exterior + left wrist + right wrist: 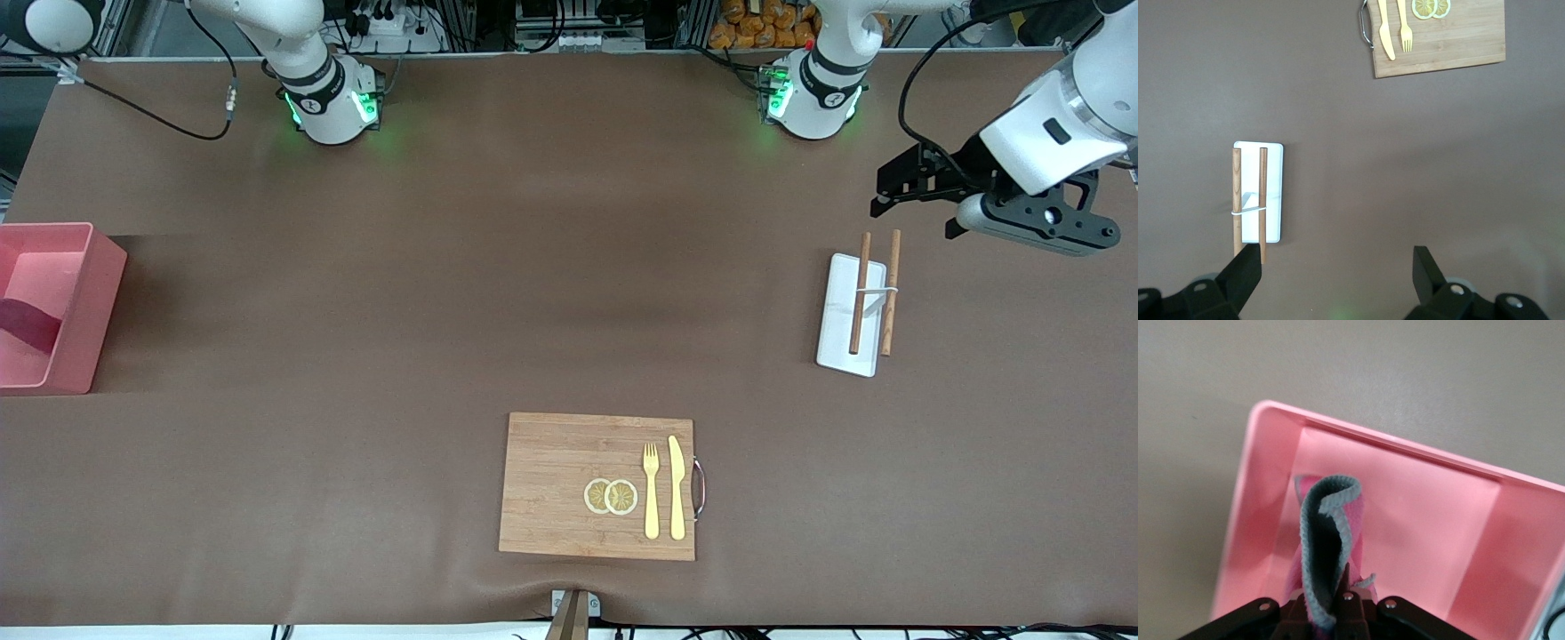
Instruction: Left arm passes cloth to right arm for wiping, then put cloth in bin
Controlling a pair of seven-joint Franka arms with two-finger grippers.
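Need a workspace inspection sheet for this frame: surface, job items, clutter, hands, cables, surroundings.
Surface: brown table cover, smooth.
Job's things: crimson-pink soft cloth hanging inside the pink rectangular plastic bin at the right arm's end.
Clutter: flat white tray with two wooden sticks; bamboo cutting board carrying a yellow fork, a yellow knife and lemon slices.
Hands: left hand open, waiting above the table near the tray; right hand shut on the cloth over the bin.
Cables: black cable lying by the right arm's base.
Surroundings: equipment racks along the base edge.

Open left gripper (1331, 280) over table (1405, 173)
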